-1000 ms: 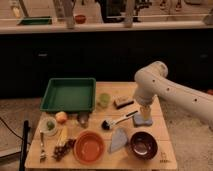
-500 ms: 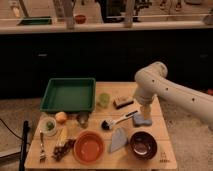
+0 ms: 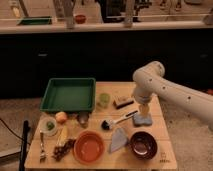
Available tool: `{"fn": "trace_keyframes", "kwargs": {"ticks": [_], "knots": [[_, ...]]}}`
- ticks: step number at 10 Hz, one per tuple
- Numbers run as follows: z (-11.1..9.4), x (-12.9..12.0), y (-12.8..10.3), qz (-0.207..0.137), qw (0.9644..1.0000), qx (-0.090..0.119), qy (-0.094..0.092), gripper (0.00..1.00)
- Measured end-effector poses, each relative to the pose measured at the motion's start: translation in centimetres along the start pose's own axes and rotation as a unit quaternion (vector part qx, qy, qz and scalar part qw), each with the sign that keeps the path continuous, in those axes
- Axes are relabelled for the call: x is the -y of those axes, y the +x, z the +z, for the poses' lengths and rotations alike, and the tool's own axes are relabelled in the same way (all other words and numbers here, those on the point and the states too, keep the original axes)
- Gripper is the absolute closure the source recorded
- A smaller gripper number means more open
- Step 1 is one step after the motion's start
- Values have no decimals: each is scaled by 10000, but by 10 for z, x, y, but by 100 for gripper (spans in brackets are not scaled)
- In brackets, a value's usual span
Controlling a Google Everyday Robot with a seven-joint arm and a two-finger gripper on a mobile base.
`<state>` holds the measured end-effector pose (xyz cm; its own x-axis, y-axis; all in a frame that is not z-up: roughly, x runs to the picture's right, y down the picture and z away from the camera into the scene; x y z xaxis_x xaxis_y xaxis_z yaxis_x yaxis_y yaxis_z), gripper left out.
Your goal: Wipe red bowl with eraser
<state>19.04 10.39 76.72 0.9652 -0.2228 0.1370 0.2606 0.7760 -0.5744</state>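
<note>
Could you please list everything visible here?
table: one, wooden, centre
tray: one, green, rear left
cup: one, light green, beside tray
eraser: one, light-topped, rear centre
brush: one, black head, white handle, middle
sponge: one, blue-grey, right
red bowl: one, orange-red, front centre
dark bowl: one, maroon, front right
triangular piece: one, grey-blue, between bowls
fruit: one, orange, left
small items: several, unclear, front left
arm: one, white, right
gripper: one, above sponge, fingers open

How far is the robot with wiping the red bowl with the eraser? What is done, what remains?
Nothing looks done yet. The eraser lies on the table, ungrasped, and the red bowl sits near the front edge, untouched. In hand: the gripper hangs beside the eraser, above a blue-grey sponge, fingers open. Left: grasp the eraser, carry it to the bowl, wipe.
</note>
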Motion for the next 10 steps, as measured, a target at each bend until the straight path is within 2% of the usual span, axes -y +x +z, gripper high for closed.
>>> {"fn": "trace_keyframes", "kwargs": {"ticks": [5,10], "knots": [[6,8,1,-10,10000,84,26,20],[14,16,13,112,9998,137,59,20]]}}
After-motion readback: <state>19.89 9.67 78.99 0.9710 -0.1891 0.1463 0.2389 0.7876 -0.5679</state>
